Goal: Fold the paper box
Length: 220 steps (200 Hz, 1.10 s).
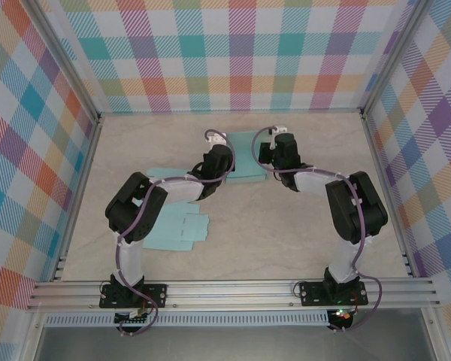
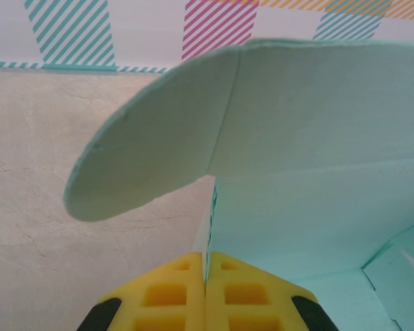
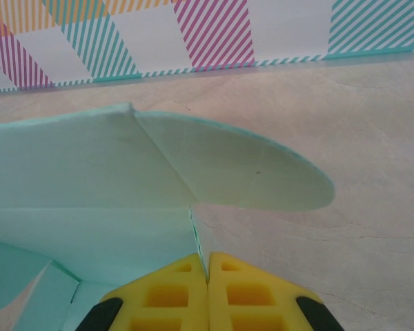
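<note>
Paper box (image 1: pixel 248 153) between left tool (image 2: pixel 205 261) and right tool (image 3: pixel 207 261), both pinching its side walls.

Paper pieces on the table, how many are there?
2: the paper box at the back middle and a flat sheet partly hidden under the left arm.

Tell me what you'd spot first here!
A mint-green paper box sits mid-table toward the back, with the left gripper and right gripper each pinching one of its sides. Its rounded flaps fan outward, and bright plaid walls surround everything.
</note>
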{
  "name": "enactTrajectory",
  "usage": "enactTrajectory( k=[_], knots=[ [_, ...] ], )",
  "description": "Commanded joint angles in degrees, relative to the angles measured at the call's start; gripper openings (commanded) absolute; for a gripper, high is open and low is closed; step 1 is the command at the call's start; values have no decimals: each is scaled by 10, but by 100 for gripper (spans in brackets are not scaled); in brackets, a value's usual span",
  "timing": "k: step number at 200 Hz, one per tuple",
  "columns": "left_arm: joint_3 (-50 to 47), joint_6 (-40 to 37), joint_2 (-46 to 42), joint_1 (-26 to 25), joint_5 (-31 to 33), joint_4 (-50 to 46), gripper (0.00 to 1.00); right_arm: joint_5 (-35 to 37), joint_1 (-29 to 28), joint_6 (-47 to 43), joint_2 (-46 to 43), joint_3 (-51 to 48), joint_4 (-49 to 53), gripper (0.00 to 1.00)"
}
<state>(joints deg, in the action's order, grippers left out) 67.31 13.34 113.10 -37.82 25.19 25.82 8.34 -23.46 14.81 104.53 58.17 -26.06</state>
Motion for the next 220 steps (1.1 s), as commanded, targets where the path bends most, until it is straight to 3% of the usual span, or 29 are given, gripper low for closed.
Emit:
enactTrajectory(
  k=[1,220],
  knots=[
    [-18,25,1,-21,-13,2,5,-10,-25,17,-6,-25,15,7],
    [-126,110,-28,-59,3,14,6,49,-76,56,-30,-146,-39,7]
  ],
)
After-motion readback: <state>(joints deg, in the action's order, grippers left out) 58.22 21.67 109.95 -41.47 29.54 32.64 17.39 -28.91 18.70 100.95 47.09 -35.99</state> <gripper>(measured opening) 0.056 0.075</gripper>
